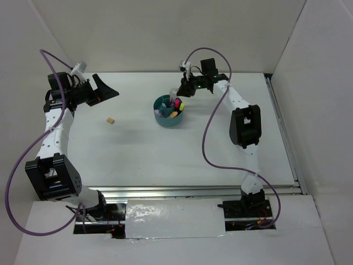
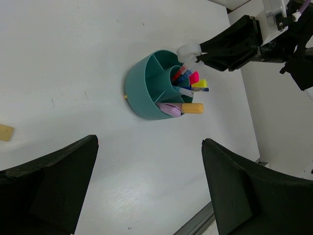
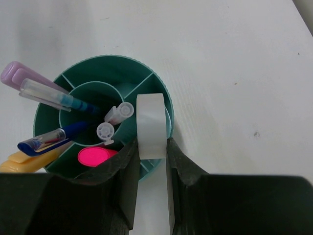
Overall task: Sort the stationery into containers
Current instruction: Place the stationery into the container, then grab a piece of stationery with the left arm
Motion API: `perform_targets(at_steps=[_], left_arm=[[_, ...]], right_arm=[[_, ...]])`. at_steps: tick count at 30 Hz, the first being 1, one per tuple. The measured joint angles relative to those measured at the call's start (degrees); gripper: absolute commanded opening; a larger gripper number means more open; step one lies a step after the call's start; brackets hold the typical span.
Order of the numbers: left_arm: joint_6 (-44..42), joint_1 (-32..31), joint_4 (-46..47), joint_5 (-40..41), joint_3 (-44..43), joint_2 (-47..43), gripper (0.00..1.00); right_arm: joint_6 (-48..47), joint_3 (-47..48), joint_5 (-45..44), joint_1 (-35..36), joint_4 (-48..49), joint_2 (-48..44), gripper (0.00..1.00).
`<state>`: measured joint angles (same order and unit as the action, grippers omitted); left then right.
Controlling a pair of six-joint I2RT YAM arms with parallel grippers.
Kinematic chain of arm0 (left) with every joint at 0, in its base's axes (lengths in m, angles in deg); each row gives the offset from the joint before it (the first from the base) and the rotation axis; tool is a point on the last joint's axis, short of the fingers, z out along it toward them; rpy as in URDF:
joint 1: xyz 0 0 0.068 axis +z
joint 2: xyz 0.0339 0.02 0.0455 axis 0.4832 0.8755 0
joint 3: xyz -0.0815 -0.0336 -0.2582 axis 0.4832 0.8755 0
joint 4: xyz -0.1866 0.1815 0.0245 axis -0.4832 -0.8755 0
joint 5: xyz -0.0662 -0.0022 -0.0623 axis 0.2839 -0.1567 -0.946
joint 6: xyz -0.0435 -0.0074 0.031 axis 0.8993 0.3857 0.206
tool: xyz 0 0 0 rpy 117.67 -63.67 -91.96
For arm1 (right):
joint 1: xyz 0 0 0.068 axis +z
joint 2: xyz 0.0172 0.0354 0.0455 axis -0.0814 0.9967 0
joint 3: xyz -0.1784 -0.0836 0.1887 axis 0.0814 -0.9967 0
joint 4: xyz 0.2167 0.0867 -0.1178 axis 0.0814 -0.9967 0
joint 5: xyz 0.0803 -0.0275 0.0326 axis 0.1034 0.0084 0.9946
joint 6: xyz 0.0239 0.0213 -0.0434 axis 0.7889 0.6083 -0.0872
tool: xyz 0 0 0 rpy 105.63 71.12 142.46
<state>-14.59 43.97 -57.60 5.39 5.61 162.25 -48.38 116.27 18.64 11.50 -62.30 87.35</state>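
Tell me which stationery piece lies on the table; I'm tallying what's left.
The tan eraser, alone left of the teal organizer; pens and highlighters stand inside it, and the right gripper holds the clear ring.

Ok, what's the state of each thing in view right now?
organizer: upright on the table.
left gripper: open, empty, away from the organizer.
right gripper: shut on the clear ring.
clear ring: held on edge over the organizer's rim.
pens: leaning in the centre well.
lilac stick, orange stick: leaning out over the rim.
tan eraser: loose on the table, unsorted.
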Motion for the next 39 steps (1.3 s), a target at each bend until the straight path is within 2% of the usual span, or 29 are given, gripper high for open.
perform_targets(at_steps=[2, 8, 15, 26, 31, 37, 39], left_arm=[[0.0, 0.0, 0.0, 0.0, 0.0, 0.0, 0.99], [-0.1, 0.0, -0.3, 0.5, 0.0, 0.0, 0.99], [-0.1, 0.0, -0.4, 0.7, 0.0, 0.0, 0.99], [-4.3, 0.0, -5.1, 6.4, -0.3, 0.4, 0.99], [-11.8, -0.5, -10.2, 9.0, -1.2, 0.9, 0.99], [-18.7, -5.5, -13.4, 21.6, -3.7, 4.5, 0.85], [-21.2, -6.4, -13.3, 23.8, -4.6, 7.4, 0.71]], right_arm=[[-0.2, 0.8, -0.1, 0.1, 0.0, 0.6, 0.27], [-0.8, 0.9, -0.7, 0.2, 0.0, 1.5, 0.28], [-1.1, 0.9, -1.6, 0.2, 0.0, 1.9, 0.51], [0.9, 0.9, -1.5, 0.6, 0.5, 1.8, 0.55], [4.2, -0.7, -1.0, 0.6, 1.7, 0.3, 0.55], [11.8, -4.8, -0.2, -0.8, 6.2, -6.8, 0.56], [14.2, -6.4, 0.0, -1.9, 7.3, -10.1, 0.56]])
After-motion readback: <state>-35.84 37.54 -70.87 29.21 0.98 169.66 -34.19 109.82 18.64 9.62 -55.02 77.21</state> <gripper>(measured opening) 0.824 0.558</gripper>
